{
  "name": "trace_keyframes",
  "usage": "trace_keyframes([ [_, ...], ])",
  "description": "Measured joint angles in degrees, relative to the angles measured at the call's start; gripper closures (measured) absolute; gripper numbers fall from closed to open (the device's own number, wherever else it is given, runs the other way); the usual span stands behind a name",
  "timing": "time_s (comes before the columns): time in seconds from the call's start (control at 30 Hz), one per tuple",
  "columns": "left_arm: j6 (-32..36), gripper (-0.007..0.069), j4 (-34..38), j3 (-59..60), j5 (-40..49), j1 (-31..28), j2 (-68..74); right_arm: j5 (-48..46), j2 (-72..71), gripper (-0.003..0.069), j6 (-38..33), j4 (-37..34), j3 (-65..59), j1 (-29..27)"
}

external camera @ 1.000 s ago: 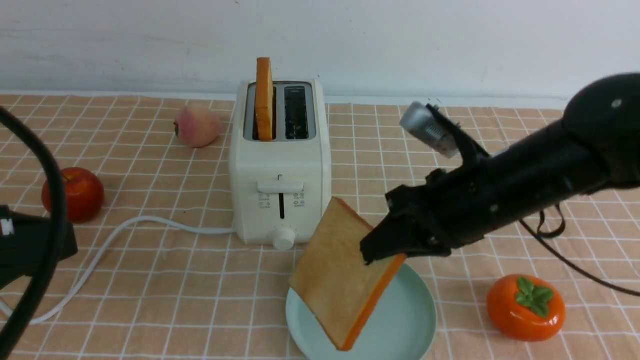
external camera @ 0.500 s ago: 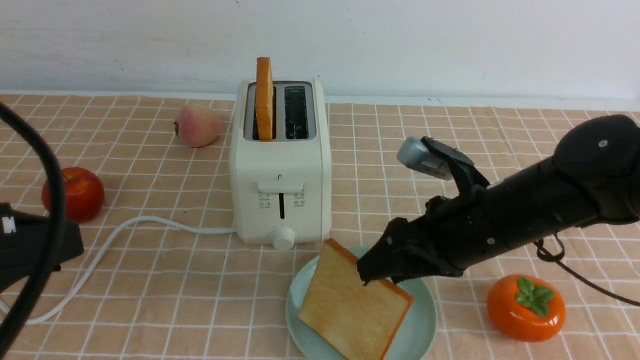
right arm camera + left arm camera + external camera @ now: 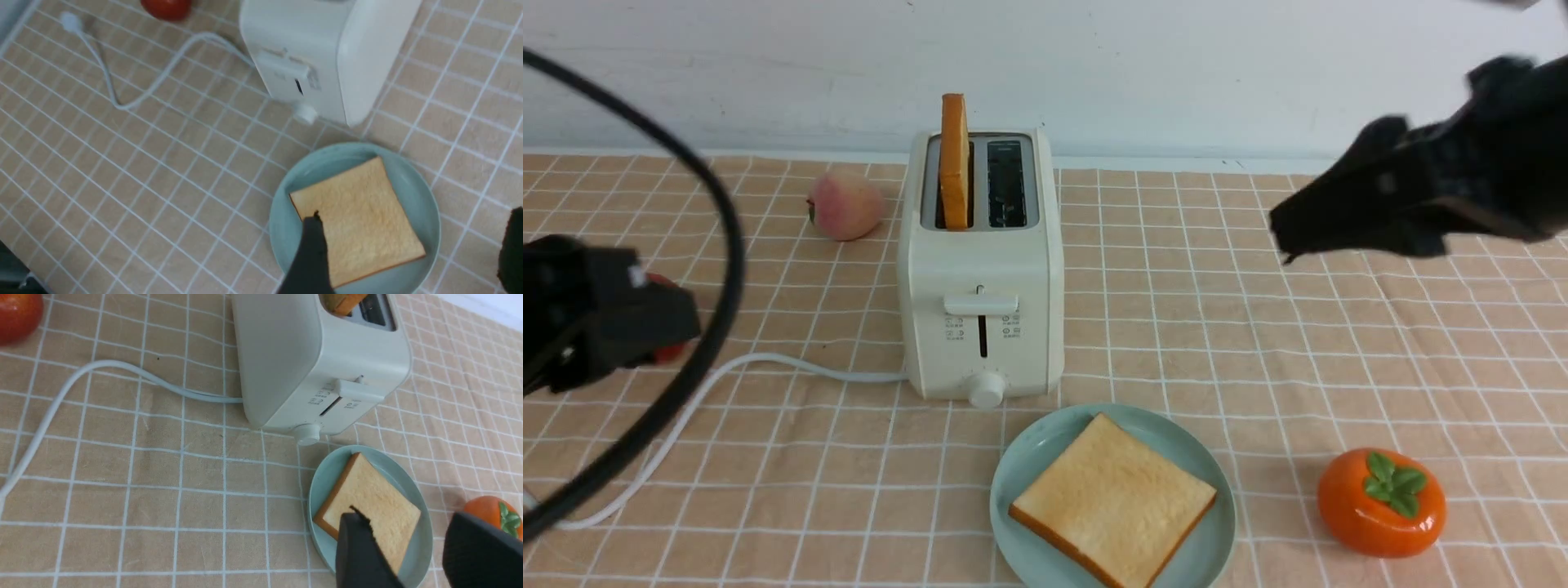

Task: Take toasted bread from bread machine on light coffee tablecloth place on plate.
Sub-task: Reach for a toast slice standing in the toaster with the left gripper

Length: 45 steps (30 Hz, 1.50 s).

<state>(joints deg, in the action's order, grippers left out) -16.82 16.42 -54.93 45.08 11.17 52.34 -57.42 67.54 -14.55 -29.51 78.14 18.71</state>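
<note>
A toasted slice (image 3: 1115, 498) lies flat on the plate (image 3: 1021, 449) near the desk's front edge as the right hand (image 3: 412, 241), wide open and empty, hangs above. Its twin (image 3: 954, 163) stands upright in the toaster (image 3: 980, 351), beyond the left hand (image 3: 404, 539), partly open and holding nothing. A crooked pinch could jam that slice in its slot or tip the toaster; setting it down carelessly could knock the first slice off the plate.
</note>
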Motion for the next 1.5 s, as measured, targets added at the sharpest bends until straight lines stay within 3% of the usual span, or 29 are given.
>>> trace_keyframes([
  [0.13, 2.4, 0.0249, 0.0, -6.6, 2.7, 0.0, 8.5, -1.0, -5.0, 0.0166, 0.1, 0.1, 0.1, 0.0],
  [0.2, 3.6, 0.0172, 0.2, -12.7, 4.6, 0.0, 16.3, -2.3, -7.7, 0.0195, 0.1, 0.6, 0.1, 0.0],
  [0.37, 5.0, 0.0067, -0.3, -24.5, 4.9, 2.9, 26.9, -6.1, -9.4, 0.0208, -1.0, 1.0, 0.1, 0.0],
  [0.47, 3.9, 0.0039, -3.8, -30.2, 5.2, 6.8, 32.0, -7.9, -9.7, 0.0209, -2.8, 1.0, 0.1, 0.0],
  [0.63, -6.8, 0.0034, -18.1, -43.5, 9.3, 12.9, 43.7, -9.5, -9.9, 0.0209, -3.6, 1.2, 0.1, 0.0],
  [0.87, -10.4, 0.0042, -23.8, -56.5, 11.5, 14.2, 58.2, -9.6, -9.9, 0.0209, -3.8, 1.4, 0.1, 0.0],
  [1.03, -10.4, 0.0106, -25.4, -59.5, 11.5, 14.2, 62.6, -10.3, -9.9, 0.0209, -3.8, 1.7, 0.1, 0.0],
  [1.2, -10.4, 0.0431, -27.6, -59.9, 11.6, 14.2, 63.6, -11.6, -9.9, 0.0217, -4.0, 1.7, 0.1, 0.0],
  [1.23, -10.4, 0.0534, -28.0, -59.9, 11.7, 14.2, 63.0, -11.6, -10.0, 0.0218, -4.0, 1.7, 0.1, 0.0],
  [1.27, -10.4, 0.0561, -28.4, -59.9, 12.1, 14.2, 62.4, -11.8, -10.0, 0.0218, -4.0, 1.7, 0.1, 0.0],
  [1.5, -6.9, 0.0547, -29.1, -59.9, 14.9, 14.2, 49.8, -12.1, -10.2, 0.0218, -4.0, 1.7, 0.1, 0.0],
])
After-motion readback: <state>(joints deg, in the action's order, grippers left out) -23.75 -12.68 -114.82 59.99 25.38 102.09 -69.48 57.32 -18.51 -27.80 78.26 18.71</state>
